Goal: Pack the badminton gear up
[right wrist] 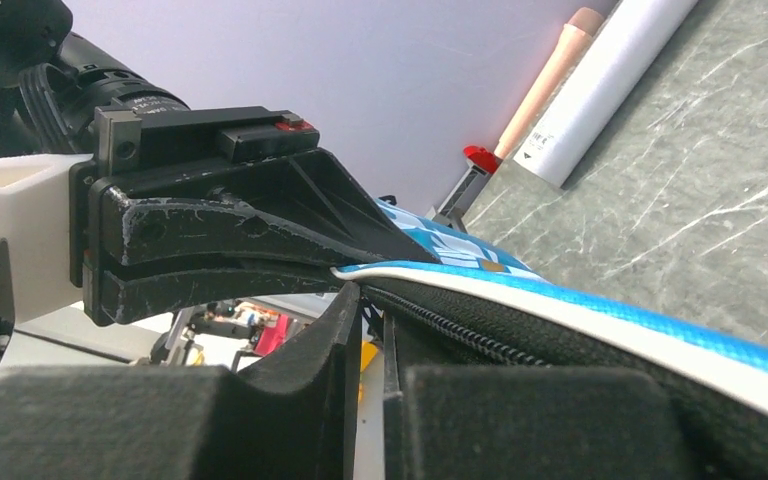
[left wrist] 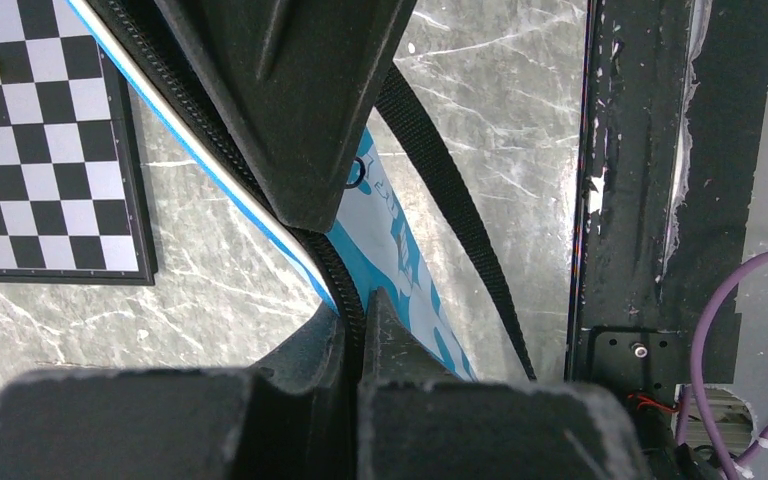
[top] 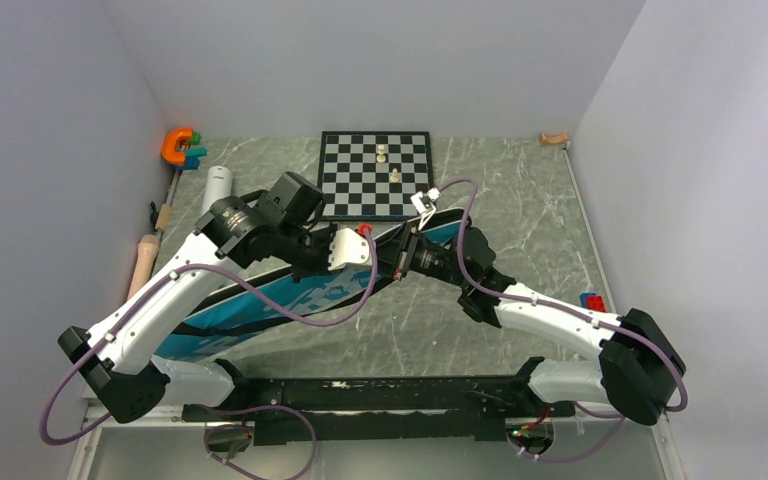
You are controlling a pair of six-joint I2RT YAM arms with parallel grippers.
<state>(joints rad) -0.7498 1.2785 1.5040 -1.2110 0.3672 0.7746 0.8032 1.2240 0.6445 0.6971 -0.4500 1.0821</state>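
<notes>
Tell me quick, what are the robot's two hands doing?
Left gripper: closed, pinching the blue bag at its edge.
Right gripper: closed on the same bag's zipper edge.

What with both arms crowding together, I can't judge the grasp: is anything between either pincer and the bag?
Nothing visible does. The left pincer is clamped on the bag's zip edge, and the right pincer is pinched on that same edge beside it. The chessboard and tube lie beyond, not in between.
</notes>
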